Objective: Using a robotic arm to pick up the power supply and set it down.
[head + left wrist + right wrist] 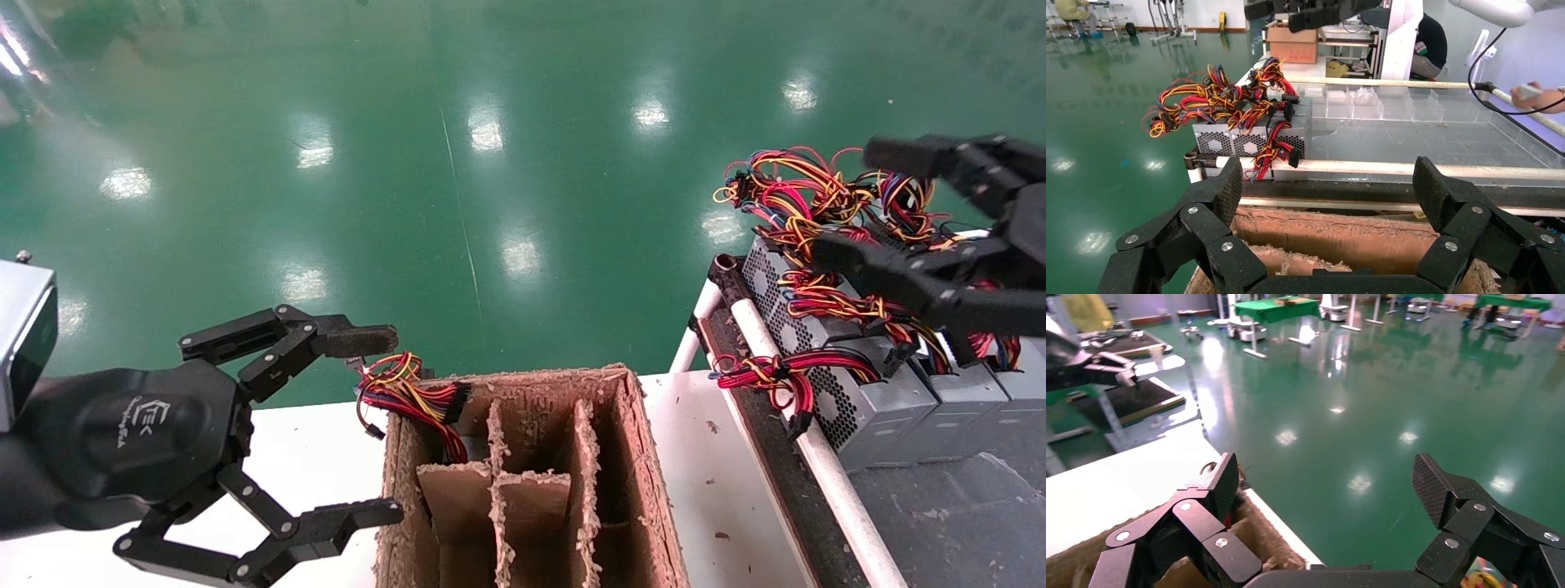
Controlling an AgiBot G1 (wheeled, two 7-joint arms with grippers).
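Several grey power supplies (866,384) stand in a row on the cart at the right, their perforated faces (1251,141) toward the rail. Red, yellow and blue wires (817,196) pile on top of them. My right gripper (852,200) hovers open above those wires, holding nothing; in its own wrist view the right gripper (1327,478) has only green floor between its fingers. My left gripper (386,425) is open beside the left wall of the cardboard box, empty in the left wrist view (1329,184). A wire bundle (409,392) spills from the box's far-left corner; what it is attached to is hidden.
The brown cardboard divider box (637,457) sits on the white table (310,441). A white pipe rail (817,457) edges the cart. Clear plastic bins (1389,107) lie behind the supplies. A person's hand (1535,95) shows beyond the cart. Green floor lies past the table.
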